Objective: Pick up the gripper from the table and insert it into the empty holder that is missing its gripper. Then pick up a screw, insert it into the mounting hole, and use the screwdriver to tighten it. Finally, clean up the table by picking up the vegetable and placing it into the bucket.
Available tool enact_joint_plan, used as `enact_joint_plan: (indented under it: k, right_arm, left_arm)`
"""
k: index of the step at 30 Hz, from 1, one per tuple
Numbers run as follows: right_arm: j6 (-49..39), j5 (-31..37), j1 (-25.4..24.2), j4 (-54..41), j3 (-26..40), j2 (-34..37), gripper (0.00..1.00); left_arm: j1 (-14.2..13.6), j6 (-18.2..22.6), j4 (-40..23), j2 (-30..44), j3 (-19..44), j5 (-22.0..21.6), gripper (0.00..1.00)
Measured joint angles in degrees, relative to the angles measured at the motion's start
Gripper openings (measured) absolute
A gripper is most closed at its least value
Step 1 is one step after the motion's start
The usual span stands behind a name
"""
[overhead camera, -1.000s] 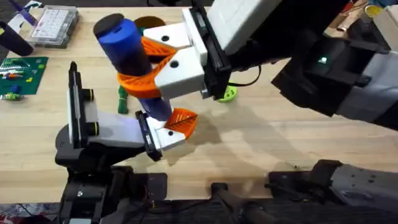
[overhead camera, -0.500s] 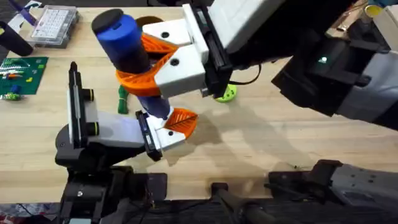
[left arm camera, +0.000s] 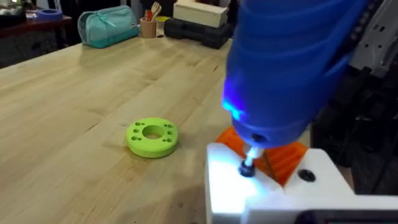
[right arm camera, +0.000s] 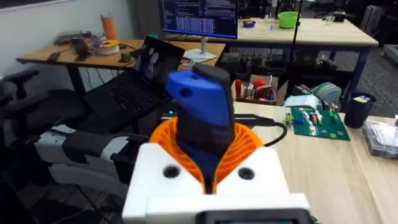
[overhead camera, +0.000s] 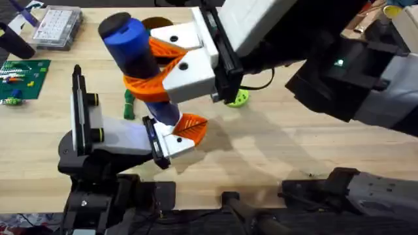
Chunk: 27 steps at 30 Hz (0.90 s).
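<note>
My right gripper (overhead camera: 155, 65) reaches across the table and is shut on the blue screwdriver (overhead camera: 127, 42), its orange pads wrapped round the barrel (right arm camera: 202, 106). The screwdriver (left arm camera: 280, 74) stands tilted, its light on. Its thin bit rests on a screw (left arm camera: 247, 167) in the white gripper piece (left arm camera: 249, 196). That piece, with an orange pad (overhead camera: 192, 127), sits at the end of my left gripper (overhead camera: 171, 140). The dark green vegetable (overhead camera: 128, 104) lies on the table just left of the screwdriver. The orange bucket (overhead camera: 157, 25) peeks out behind the screwdriver at the back.
A lime-green disc (overhead camera: 238, 98) (left arm camera: 152, 135) lies right of the work spot, beside a black cable. A clear parts box (overhead camera: 57, 26) and a green circuit board (overhead camera: 23, 78) sit at the far left. The right arm's body looms over the table's right half.
</note>
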Motion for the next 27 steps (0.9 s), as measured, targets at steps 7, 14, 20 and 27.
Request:
enact_joint_plan:
  k: [7, 14, 20, 27]
  right_arm:
    - [0.0, 0.0, 0.0, 0.0, 0.0, 0.0, 0.044]
    - [0.0, 0.0, 0.0, -0.2, 0.0, 0.0, 0.043]
    - [0.0, 0.0, 0.0, -0.9, 0.0, 0.0, 0.041]
    - [-0.2, 0.0, 0.0, -1.2, 0.0, 0.0, 0.042]
  left_arm:
    - [0.0, 0.0, 0.0, 0.0, 0.0, 0.0, 0.016]
    - [0.0, 0.0, 0.0, 0.0, 0.0, 0.0, 0.016]
    - [0.0, 0.0, 0.0, 0.0, 0.0, 0.0, 0.016]
    - [0.0, 0.0, 0.0, 0.0, 0.0, 0.0, 0.016]
